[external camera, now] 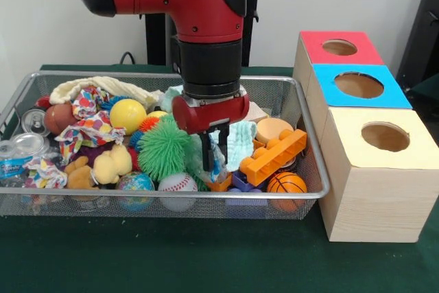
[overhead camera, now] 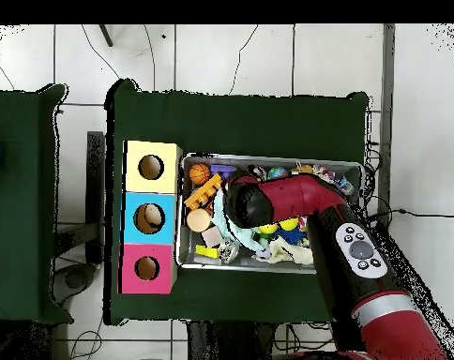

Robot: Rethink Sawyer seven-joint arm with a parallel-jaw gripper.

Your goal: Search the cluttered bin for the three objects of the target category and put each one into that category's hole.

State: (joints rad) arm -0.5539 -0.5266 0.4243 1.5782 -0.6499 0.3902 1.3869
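My gripper (external camera: 214,154) is lowered into the middle of the wire bin (external camera: 312,162), and it stands open. Its black fingers (external camera: 204,157) dip into the clutter beside a green spiky ball (external camera: 163,147), with a pale green cloth (external camera: 241,138) behind them and a crumpled bluish plastic piece (external camera: 219,164) at the tips. To the right stand three wooden boxes with round holes: red (external camera: 339,47), blue (external camera: 359,85) and yellow (external camera: 384,135). In the overhead view the arm (overhead camera: 268,202) hides the gripper and the bin's middle.
Around the gripper lie a baseball (external camera: 177,183), a small basketball (external camera: 286,183), a globe ball (external camera: 134,183), a yellow ball (external camera: 127,114), an orange toy brick (external camera: 273,157), plush toys (external camera: 113,164), patterned cloth (external camera: 86,128), cans (external camera: 34,121) and a water bottle (external camera: 10,162).
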